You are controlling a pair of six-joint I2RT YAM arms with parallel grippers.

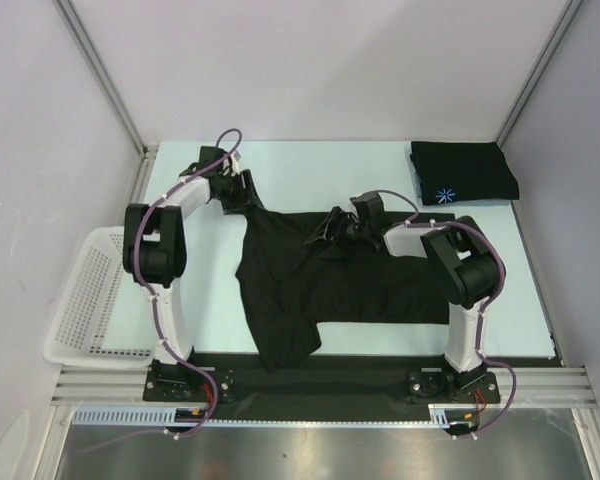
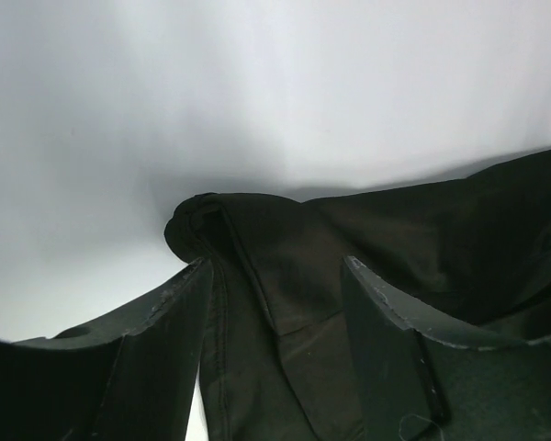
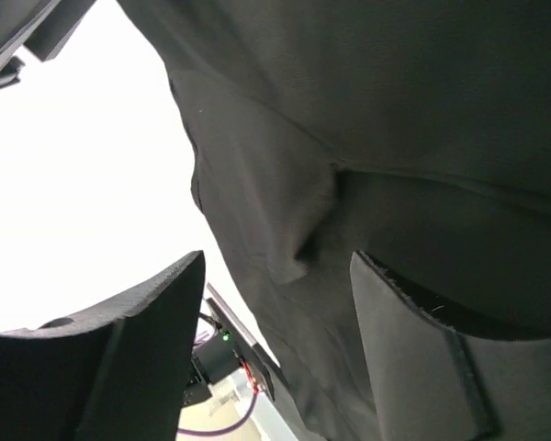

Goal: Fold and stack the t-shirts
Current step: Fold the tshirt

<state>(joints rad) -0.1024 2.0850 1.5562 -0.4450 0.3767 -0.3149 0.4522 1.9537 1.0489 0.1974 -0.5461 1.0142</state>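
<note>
Two shirts: folded shirt [image 1: 465, 172] far right, rumpled shirt [image 1: 360, 290] mid-table. My left gripper [image 2: 275, 265] and right gripper [image 3: 277, 257] stand spread over it, pinching nothing. Folding seems underway; next I must grip its edges.

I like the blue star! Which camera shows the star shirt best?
The top view: the folded shirt lies whole at the far right, star showing. Both wrist views show only the unfolded shirt, never this one.
</note>
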